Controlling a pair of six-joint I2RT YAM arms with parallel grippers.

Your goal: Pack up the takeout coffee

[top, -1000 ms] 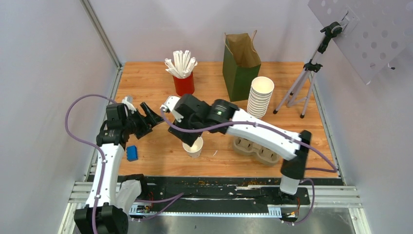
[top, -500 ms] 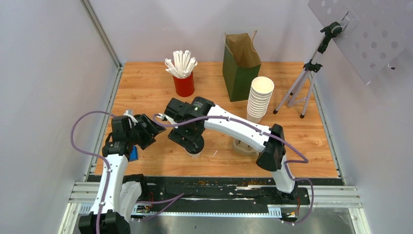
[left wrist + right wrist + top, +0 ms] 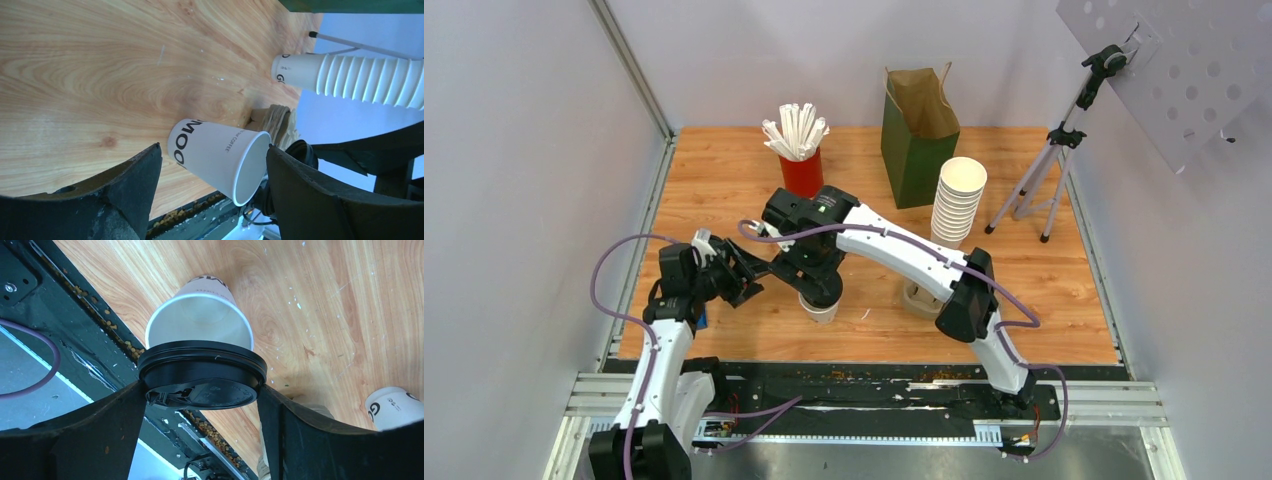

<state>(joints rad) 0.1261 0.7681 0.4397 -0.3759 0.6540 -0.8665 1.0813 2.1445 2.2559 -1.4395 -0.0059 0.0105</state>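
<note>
At the near edge, a black strip (image 3: 874, 400) runs along the front of the counter (image 3: 724, 180). Little brown crumbs lie on it. Both arms are fixed at this edge.

Just past the strip stands the cup (image 3: 220, 155), near the front of the wooden counter and a bit left of the middle. It is white with black letters on its side. It stands upright and its top is open.

The right gripper (image 3: 202, 387) hangs right over the cup. Its two fingers squeeze the black lid (image 3: 202, 372) from both sides and hold it flat. The lid is at the cup's mouth and hides part of the rim. I cannot tell if the lid touches the rim.

The left gripper (image 3: 754, 275) is low down, just to the left of the cup, and points at it. Its jaws are wide apart and hold nothing. In its own camera the cup shows in the gap between the fingers. From above, the gripper is beside the cup, not around it.

To the right of the cup lies a brown cardboard cup tray (image 3: 914, 297), partly under the right arm. Farther back stands a tall stack of white cups (image 3: 957, 200). At the back are a red cup (image 3: 802, 175) full of white straws (image 3: 796, 130) and a green paper bag (image 3: 914, 150) with its top open. A tripod (image 3: 1042, 175) stands on the right.
</note>
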